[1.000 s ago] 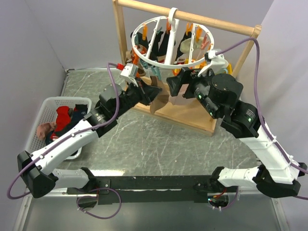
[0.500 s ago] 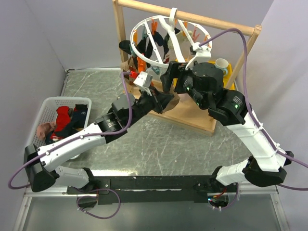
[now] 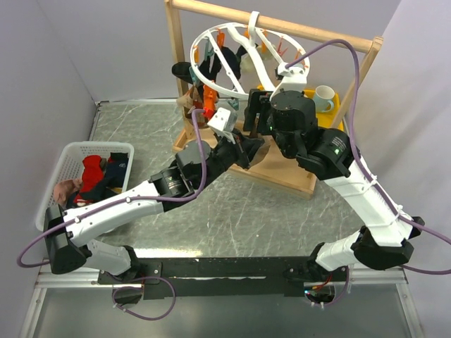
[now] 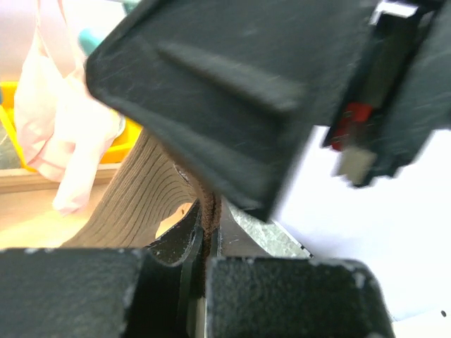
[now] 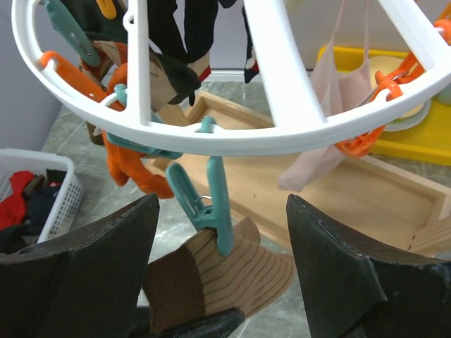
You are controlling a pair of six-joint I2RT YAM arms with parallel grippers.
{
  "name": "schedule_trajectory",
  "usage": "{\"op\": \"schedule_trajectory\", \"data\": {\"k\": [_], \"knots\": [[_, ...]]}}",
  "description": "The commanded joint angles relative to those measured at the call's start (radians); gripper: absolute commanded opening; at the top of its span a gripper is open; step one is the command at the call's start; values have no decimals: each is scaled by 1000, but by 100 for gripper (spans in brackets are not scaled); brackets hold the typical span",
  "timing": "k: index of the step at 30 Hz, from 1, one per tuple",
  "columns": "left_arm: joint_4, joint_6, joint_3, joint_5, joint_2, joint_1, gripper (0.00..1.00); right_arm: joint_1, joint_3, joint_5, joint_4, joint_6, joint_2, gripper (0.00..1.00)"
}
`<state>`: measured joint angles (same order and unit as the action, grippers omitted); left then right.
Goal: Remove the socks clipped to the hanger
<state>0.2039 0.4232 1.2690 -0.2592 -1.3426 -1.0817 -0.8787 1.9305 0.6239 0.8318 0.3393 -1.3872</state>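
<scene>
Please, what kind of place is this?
Probably a robot test bench set up for laundry: a left arm and right arm on a table, a hanger with clipped socks, and a basket holding more.

Top camera looks down over the table; both wrist cameras closely share the brown sock.

Hanger glossy white plastic; brown sock ribbed knit cloth; frame matt pale wood.
</scene>
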Motion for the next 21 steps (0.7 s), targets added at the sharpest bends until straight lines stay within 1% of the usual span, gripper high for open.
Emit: {"op": "schedule_trajectory", "data": {"k": [1,5,9,12,13,15,16,18,19,21], "knots": [[14,-26,58,-18,-24,-26,1,6,24,62,-11,-25,-10,78],[22,-29,59,-20,-32,-35,1,10,12,33,-59,-77,-10,74],[16,-32,66,-17,-30,-43,1,32,27,10,-48,-89,-22,68],[12,-37,63,-23,-23,-47,1,53,21,-10,-54,-91,-21,59],[15,-35,56,-23,-20,-47,1,56,13,-18,-56,-89,-16,54],[15,-40,50,-23,-10,-47,1,64,7,-35,-57,-85,-15,47],[20,-41,43,-25,-9,-49,1,67,4,-38,-60,-85,-15,42],[25,-44,36,-28,0,-47,1,69,2,-36,-62,-86,-15,40],[23,-43,32,-29,2,-47,1,69,-1,-35,-66,-86,-15,36],[28,-41,23,-32,8,-47,1,73,-1,-32,-69,-86,-12,32]]}}
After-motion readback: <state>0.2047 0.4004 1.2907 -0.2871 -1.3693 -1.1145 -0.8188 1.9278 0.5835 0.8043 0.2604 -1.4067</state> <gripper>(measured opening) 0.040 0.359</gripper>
